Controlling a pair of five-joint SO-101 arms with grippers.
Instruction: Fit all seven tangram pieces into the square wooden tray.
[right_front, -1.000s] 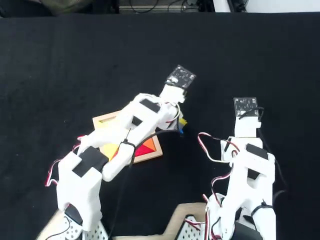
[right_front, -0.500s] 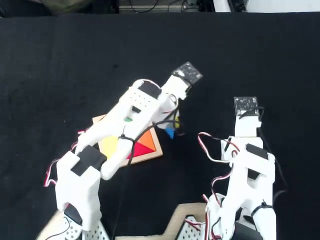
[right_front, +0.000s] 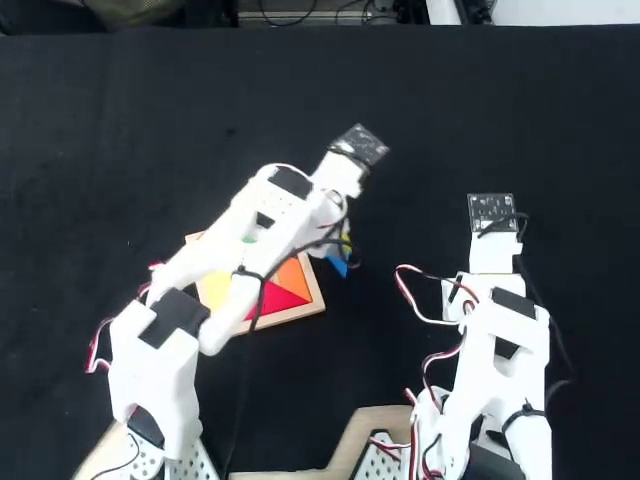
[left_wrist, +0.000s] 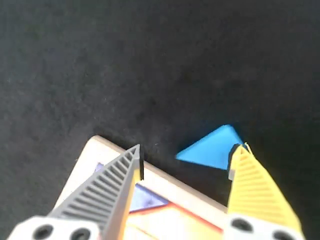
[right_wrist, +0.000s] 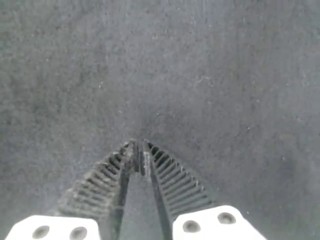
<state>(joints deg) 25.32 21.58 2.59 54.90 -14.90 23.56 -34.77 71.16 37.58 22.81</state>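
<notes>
Tray: we see a square wooden tray (right_front: 298, 315) (left_wrist: 185, 195) with a pale rim, lying flat on the black cloth, turned slightly askew and partly hidden.
Pieces in the tray: we make out a yellow piece (right_front: 217, 290), an orange piece (right_front: 292, 272) and a red piece (right_front: 283, 298) lying flat side by side; in the left wrist view we also find a violet piece (left_wrist: 145, 197) in the corner.
Blue triangle: we see a small blue triangle (right_front: 338, 265) (left_wrist: 209, 150) flat on the cloth, outside the tray, just beside its rim near a corner.
</notes>
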